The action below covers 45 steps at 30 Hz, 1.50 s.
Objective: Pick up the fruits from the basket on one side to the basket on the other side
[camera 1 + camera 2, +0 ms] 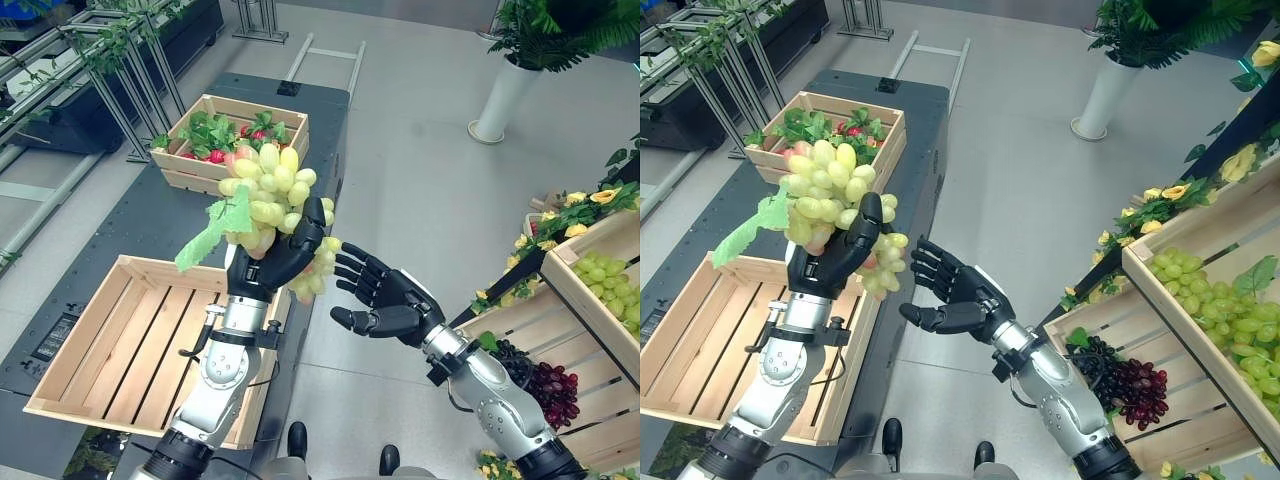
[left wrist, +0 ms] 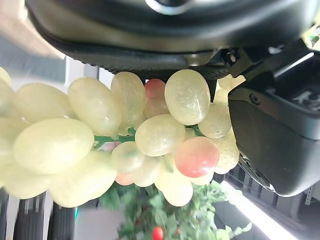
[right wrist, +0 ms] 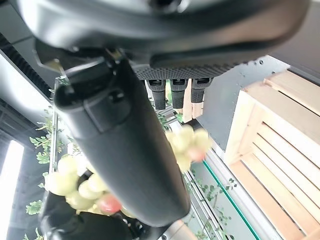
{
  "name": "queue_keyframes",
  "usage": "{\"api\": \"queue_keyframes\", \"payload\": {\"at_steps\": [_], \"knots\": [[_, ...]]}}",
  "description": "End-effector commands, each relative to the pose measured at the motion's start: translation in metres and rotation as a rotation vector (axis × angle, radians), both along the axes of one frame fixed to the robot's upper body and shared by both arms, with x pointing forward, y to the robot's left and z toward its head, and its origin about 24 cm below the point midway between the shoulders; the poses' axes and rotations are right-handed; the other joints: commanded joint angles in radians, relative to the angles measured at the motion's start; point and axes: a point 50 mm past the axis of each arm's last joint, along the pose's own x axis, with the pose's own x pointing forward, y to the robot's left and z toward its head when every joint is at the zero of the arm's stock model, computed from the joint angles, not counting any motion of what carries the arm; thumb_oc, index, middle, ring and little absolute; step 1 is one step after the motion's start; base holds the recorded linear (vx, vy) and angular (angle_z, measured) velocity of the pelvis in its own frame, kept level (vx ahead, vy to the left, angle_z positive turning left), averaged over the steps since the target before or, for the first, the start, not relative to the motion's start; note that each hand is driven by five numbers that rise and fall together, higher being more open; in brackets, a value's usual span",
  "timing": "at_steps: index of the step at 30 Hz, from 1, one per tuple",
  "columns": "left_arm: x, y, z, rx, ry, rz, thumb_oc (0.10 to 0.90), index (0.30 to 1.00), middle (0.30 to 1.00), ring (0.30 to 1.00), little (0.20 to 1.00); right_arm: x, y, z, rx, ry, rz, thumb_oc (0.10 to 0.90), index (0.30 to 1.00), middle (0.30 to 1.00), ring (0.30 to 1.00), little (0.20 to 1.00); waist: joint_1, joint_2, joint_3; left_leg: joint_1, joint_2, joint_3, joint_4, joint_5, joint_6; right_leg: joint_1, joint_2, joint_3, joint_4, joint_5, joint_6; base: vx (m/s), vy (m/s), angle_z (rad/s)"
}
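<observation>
The left hand (image 1: 268,262) sits at the centre of the left eye view, raised upright, its dark fingers and thumb curled round a bunch of green grapes (image 1: 272,190). The bunch rises above the hand and spills down its right side, with a few pinkish grapes among the pale ones and a green leaf (image 1: 212,232) hanging off to the left. In the left wrist view the grapes (image 2: 115,135) press right up against the hand's dark bulk.

Just to the right of it, the right hand (image 1: 385,295) is held with palm turned toward the bunch, fingers spread and relaxed, holding nothing. Its fingertips are near the lowest grapes, but I cannot tell whether they touch.

Below and left of the left hand, in the lower left of the frame, lies an empty wooden crate (image 1: 95,340) of slats on a dark platform (image 1: 150,225). Further up the platform, in the upper middle of the frame, stands a second wooden crate (image 1: 220,108) holding red fruit and green leaves.

On the right edge of the frame is a tiered wooden stand (image 1: 1200,290) trimmed with yellow flowers (image 1: 1170,195); its upper tray carries more green grapes (image 1: 1220,295), and its lower tray dark purple grapes (image 1: 1130,380). A white planter (image 1: 503,100) with a leafy plant stands on the floor at upper right.
</observation>
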Motion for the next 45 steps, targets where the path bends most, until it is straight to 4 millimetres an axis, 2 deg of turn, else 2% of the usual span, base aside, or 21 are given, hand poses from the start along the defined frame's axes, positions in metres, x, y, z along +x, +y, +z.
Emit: {"api": "queue_keyframes", "payload": {"at_steps": [1,13,18,27,28,29,30,45], "knots": [[0.002,-0.022,0.054,-0.131,-0.291,-0.150,0.400,0.300,0.300,0.300,0.300,0.009,0.017,0.038,0.116,-0.184,0.074,0.800,0.900,0.900,0.900,0.900,-0.006,0.020,-0.121,0.056,0.028,-0.055,0.002,-0.122,-0.028,-0.033,0.043,-0.009,0.011,0.037,-0.052,0.00,0.000,0.00],[-0.006,-0.041,0.043,-0.161,-0.216,-0.361,0.400,0.300,0.300,0.300,0.300,0.010,0.023,0.045,0.144,-0.210,0.067,0.800,0.900,0.900,0.900,0.900,-0.006,0.018,-0.116,0.056,0.030,-0.045,0.002,-0.124,-0.023,-0.038,0.041,-0.008,0.013,0.038,-0.048,0.00,0.000,0.00],[-0.008,-0.047,0.043,-0.122,-0.228,-0.373,0.400,0.300,0.300,0.300,0.300,0.010,0.024,0.046,0.153,-0.213,0.066,0.800,0.900,0.900,0.900,0.900,-0.009,0.018,-0.115,0.054,0.030,-0.042,0.002,-0.124,-0.023,-0.040,0.041,-0.008,0.013,0.039,-0.047,0.00,0.000,0.00],[-0.010,-0.045,0.042,-0.034,-0.271,-0.357,0.400,0.300,0.300,0.300,0.300,0.010,0.021,0.044,0.204,-0.162,0.036,0.800,0.900,0.900,0.900,0.900,-0.010,0.021,-0.116,0.056,0.033,-0.041,0.002,-0.124,-0.024,-0.040,0.043,-0.004,0.013,0.038,-0.047,0.00,0.000,0.00],[-0.011,-0.045,0.042,-0.023,-0.277,-0.360,0.400,0.300,0.300,0.300,0.300,0.010,0.021,0.043,0.205,-0.159,0.034,0.535,0.502,0.502,0.502,0.502,-0.011,0.021,-0.116,0.056,0.034,-0.041,0.002,-0.124,-0.024,-0.041,0.043,-0.004,0.014,0.038,-0.047,0.00,0.000,0.00],[-0.011,-0.045,0.042,-0.018,-0.279,-0.363,0.400,0.300,0.300,0.300,0.300,0.010,0.020,0.043,0.206,-0.159,0.033,0.491,0.436,0.436,0.436,0.436,-0.011,0.022,-0.116,0.056,0.034,-0.040,0.002,-0.123,-0.024,-0.042,0.043,-0.004,0.015,0.038,-0.047,0.00,0.000,0.00],[-0.012,-0.046,0.041,-0.007,-0.276,-0.372,0.400,0.300,0.300,0.300,0.300,0.009,0.021,0.043,0.211,-0.157,0.029,0.400,0.300,0.300,0.300,0.300,-0.011,0.023,-0.115,0.055,0.035,-0.040,0.002,-0.121,-0.025,-0.043,0.043,-0.003,0.016,0.038,-0.047,0.00,0.000,0.00],[-0.011,-0.039,0.032,0.074,-0.274,-0.293,0.400,0.300,0.300,0.300,0.300,0.011,0.014,0.041,0.248,-0.153,-0.080,0.400,0.300,0.300,0.300,0.300,-0.014,0.027,-0.119,0.056,0.033,-0.038,0.002,-0.121,-0.024,-0.041,0.042,-0.004,0.010,0.043,-0.045,0.00,0.000,0.00]]}}
